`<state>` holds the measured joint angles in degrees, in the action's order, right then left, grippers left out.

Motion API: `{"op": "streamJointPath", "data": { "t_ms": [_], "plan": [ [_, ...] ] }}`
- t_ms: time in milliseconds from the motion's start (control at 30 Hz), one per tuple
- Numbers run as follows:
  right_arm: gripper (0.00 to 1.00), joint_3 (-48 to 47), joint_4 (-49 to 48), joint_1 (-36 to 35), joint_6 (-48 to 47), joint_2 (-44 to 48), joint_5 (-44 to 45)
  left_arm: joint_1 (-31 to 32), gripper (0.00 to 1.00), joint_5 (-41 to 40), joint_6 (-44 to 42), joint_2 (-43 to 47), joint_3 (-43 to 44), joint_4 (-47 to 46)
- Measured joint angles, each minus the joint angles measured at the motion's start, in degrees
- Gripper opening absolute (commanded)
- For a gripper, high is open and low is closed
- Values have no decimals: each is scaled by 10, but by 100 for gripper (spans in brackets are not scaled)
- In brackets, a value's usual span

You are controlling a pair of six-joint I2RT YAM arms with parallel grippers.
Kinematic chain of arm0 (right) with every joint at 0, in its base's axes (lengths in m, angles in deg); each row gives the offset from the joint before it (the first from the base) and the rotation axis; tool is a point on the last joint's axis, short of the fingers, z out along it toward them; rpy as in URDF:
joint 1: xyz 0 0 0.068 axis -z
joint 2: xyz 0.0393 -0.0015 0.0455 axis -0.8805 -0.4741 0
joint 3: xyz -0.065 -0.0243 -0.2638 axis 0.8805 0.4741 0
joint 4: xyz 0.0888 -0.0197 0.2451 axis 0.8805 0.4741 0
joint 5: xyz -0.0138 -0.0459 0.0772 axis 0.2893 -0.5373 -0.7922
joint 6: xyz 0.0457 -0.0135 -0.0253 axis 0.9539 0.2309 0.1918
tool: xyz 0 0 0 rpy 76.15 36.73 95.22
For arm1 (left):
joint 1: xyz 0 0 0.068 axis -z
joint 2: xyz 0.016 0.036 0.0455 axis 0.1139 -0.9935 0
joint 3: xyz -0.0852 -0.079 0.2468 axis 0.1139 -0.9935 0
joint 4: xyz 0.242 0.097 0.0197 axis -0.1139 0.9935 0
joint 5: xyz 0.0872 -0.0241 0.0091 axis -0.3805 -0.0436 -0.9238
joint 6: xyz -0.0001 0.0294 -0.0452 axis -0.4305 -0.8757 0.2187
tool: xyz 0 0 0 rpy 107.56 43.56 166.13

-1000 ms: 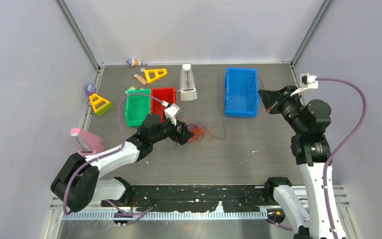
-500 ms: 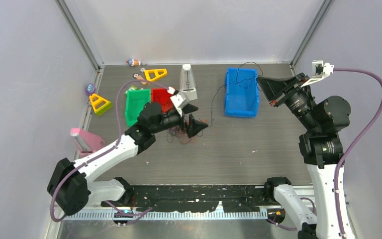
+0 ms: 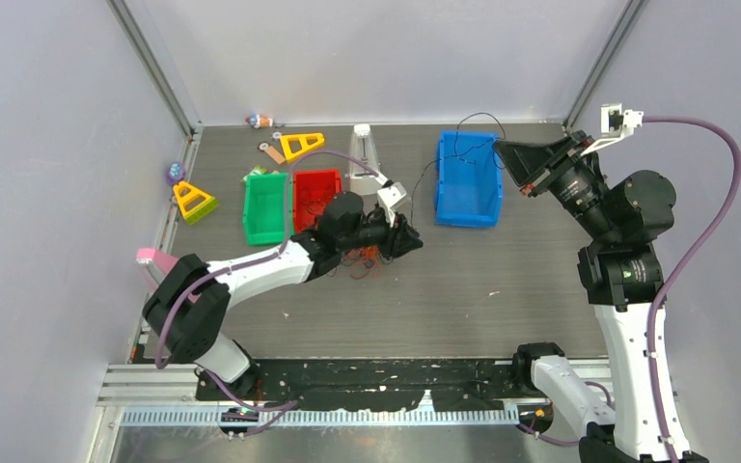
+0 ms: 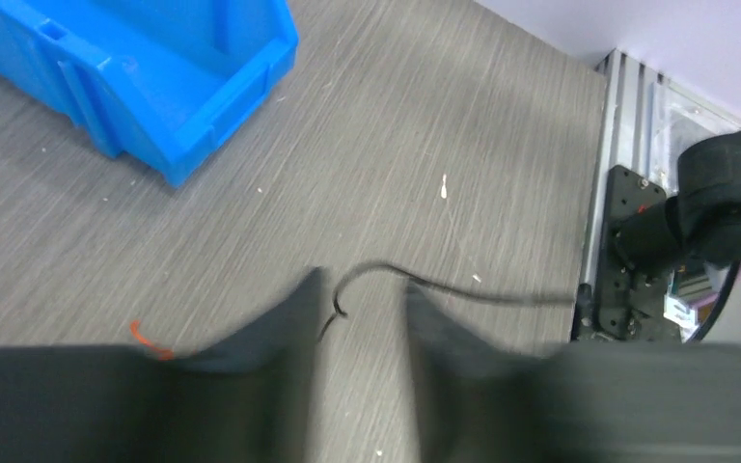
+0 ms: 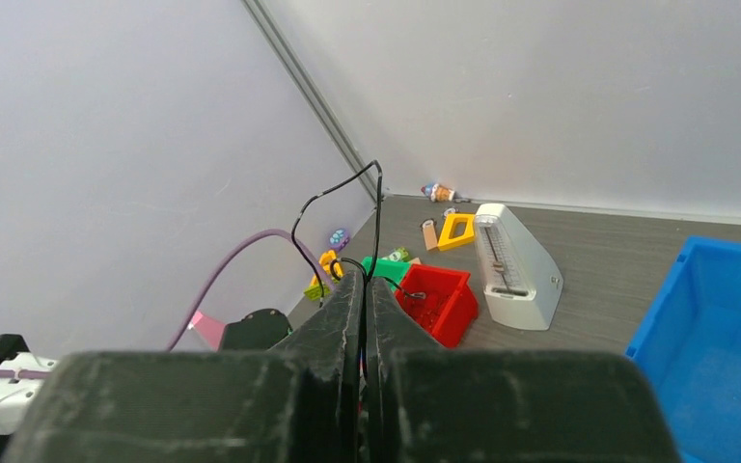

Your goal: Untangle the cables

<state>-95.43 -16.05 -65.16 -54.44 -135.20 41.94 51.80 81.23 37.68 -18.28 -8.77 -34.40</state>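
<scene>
The left gripper (image 3: 405, 237) has swung from the cable clump (image 3: 359, 262) (left of the blue bin (image 3: 465, 216)) toward the bin, jaws apart astride a black cable (image 4: 463, 292). The right gripper (image 3: 505, 154), clamped on a black cable, has risen over the bin's far corner, so a strand seems to be drawing free.

The cables (image 3: 362, 260): a small loose clump with one black strand leading away from it.
We see thin orange-red and dark wiry strands tangled near the middle of the table (image 3: 502, 289). From there the black strand (image 5: 378, 222) climbs slackly to the right, crosses above the blue bin (image 3: 465, 218) and ends in an arched loop, pinched between the closed fingers of the right gripper (image 5: 365, 289). A black length (image 4: 463, 287) hangs curved in the air by the left gripper's fingers, near an orange-red end (image 4: 143, 336).
</scene>
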Motion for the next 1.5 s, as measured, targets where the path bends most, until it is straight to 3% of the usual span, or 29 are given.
{"op": "streamJointPath", "data": {
  "t_ms": [167,400,567,800,933,1033,1133,1300,1500],
  "plan": [
    [5,0,-1,-1,2,0,1,0,0,2,13,-26,45,0],
    [5,57,-12,-1,-6,11,27,0,0,37,77,12,73,21],
    [5,123,-26,-13,-14,-12,41,0,0,121,256,25,125,-73],
    [5,162,-18,-67,-41,-64,77,-51,0,214,601,-60,136,-388],
    [5,163,-23,-93,-57,-63,84,-112,0,240,682,-81,118,-407],
    [5,163,-28,-112,-68,-65,88,-149,0,255,656,-52,122,-331],
    [5,163,-38,-139,-77,-77,93,-170,0,245,537,15,158,-127],
    [5,139,-47,-202,-93,-134,119,-202,0,154,308,89,287,209],
    [5,70,-67,-287,-110,-238,180,-232,0,31,150,53,362,465]
  ]
}}
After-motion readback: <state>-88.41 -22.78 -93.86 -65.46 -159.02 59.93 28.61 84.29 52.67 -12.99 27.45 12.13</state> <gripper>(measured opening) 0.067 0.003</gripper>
